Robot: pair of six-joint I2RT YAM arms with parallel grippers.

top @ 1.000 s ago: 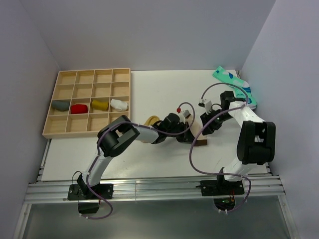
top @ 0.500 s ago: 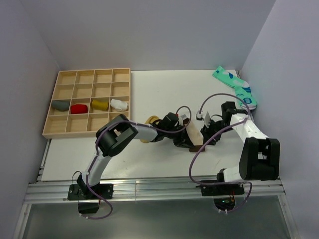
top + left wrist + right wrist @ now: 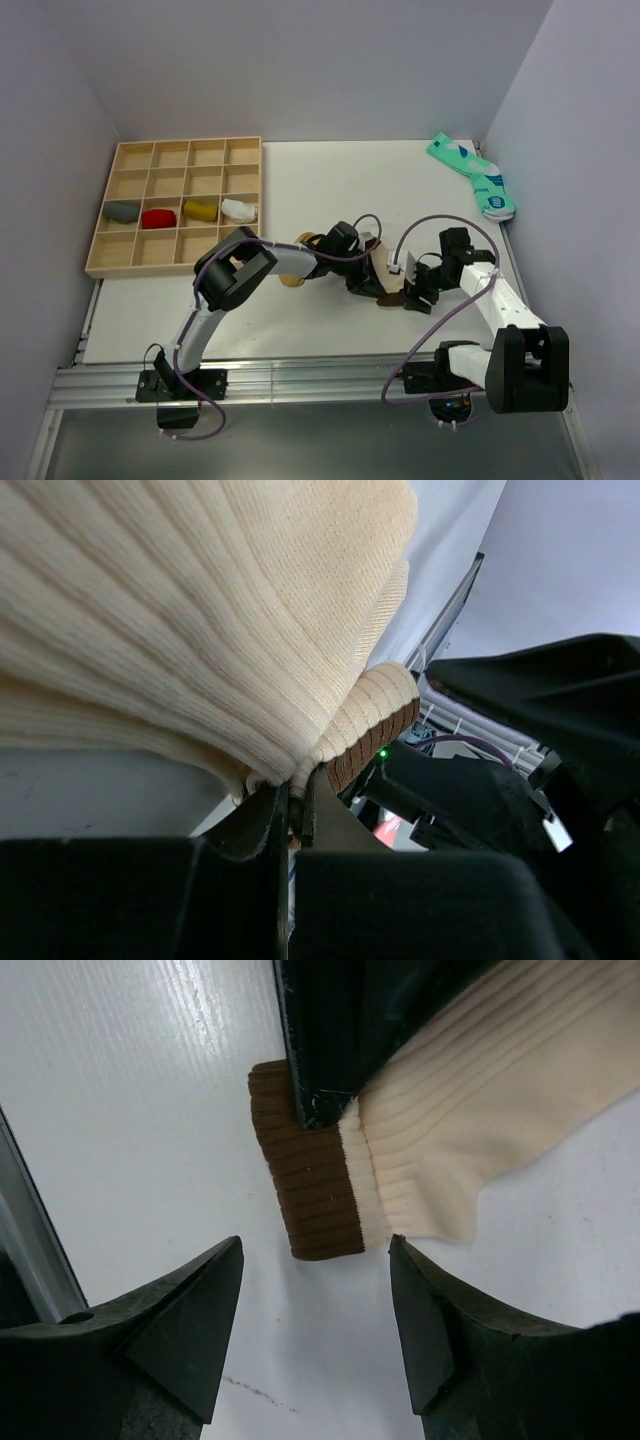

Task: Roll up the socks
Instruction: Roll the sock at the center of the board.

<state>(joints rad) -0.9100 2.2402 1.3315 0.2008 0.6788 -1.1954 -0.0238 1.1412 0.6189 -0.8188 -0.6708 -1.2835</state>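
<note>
Beige sock (image 3: 480, 1130), pinched by left gripper (image 3: 295, 815), lies just before spread right gripper (image 3: 315, 1247).

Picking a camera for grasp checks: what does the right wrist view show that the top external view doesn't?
Right wrist only: ribbing on the brown cuff, the left pincer clamped at its edge, the gap before the open right pincer. Top external only: the tray holding four rolled socks, the green sock. Both: the beige sock on the white table.

White table (image 3: 320, 180): wooden tray (image 3: 150, 268) left, teal sock (image 3: 470, 175) far-right, beige sock (image 3: 480, 1130) centre.
</note>
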